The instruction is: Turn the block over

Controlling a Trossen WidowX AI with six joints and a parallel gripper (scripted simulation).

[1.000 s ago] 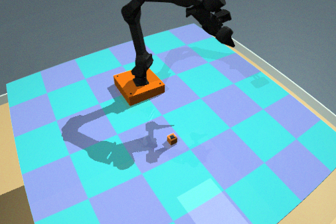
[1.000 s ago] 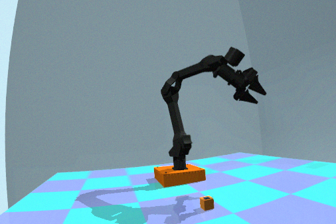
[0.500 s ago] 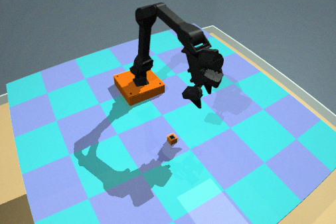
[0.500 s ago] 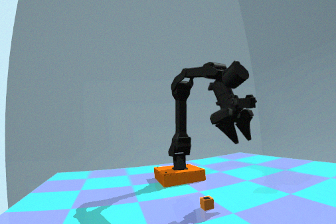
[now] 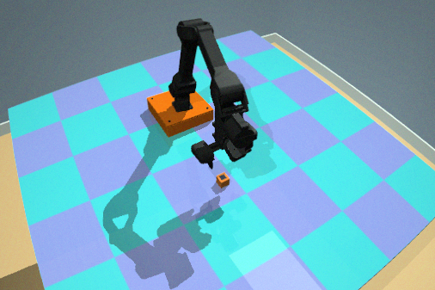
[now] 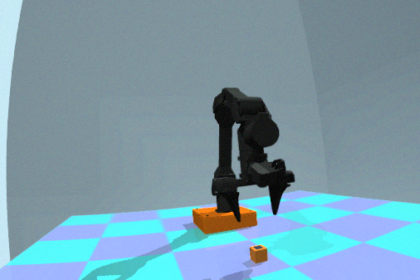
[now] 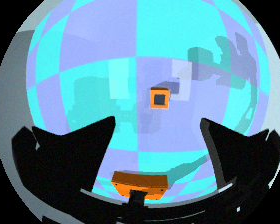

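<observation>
The block lies below the claw and toward the counter's front edge; the claw is wide and holds nothing.

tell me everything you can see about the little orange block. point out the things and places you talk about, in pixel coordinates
The block (image 5: 223, 180) (image 6: 258, 254) (image 7: 159, 98) is a small cube, plain orange with a matte look, bearing a dark square mark framed by an orange border on its top face. It sits flat on a lavender square of the checkered surface, out in front of the orange base plate (image 5: 189, 124) (image 6: 228, 225) (image 7: 140, 180). The open gripper (image 6: 256, 218) (image 7: 159, 121) is above it and not touching it.
</observation>
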